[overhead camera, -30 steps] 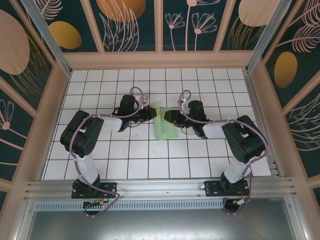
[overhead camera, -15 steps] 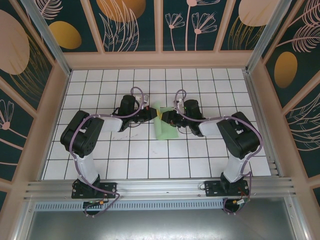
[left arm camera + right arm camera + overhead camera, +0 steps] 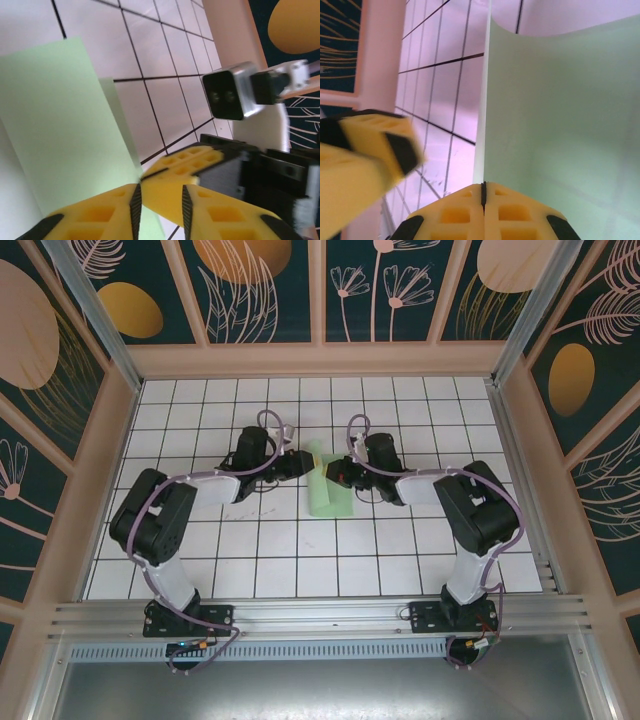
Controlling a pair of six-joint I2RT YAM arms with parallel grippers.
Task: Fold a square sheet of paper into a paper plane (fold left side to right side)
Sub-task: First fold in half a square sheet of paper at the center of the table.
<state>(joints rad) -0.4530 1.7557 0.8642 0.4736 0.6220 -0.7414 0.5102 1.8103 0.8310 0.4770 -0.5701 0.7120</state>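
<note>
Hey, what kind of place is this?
Probably a robot lab test cell: left arm and right arm bolted to an aluminium rail, a white gridded table, patterned wall panels boxing it in.

At the right claw (image 3: 483,189), of matt yellow plastic, the square sheet of paper (image 3: 560,100) looks thin, smooth and matt; the desk (image 3: 454,75) beneath is glossy.

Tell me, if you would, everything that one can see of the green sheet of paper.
The sheet of paper is thin, plain and pale mint green, with a matte look. It is only partly folded, its left side curling over toward the right; the left wrist view shows a second layer's edge. Its near part lies on the tiled table, while its far end appears lifted and curved. The right claw, shut, pinches that end's edge. The left claw stands open beside it; whether it touches, I cannot tell.
</note>
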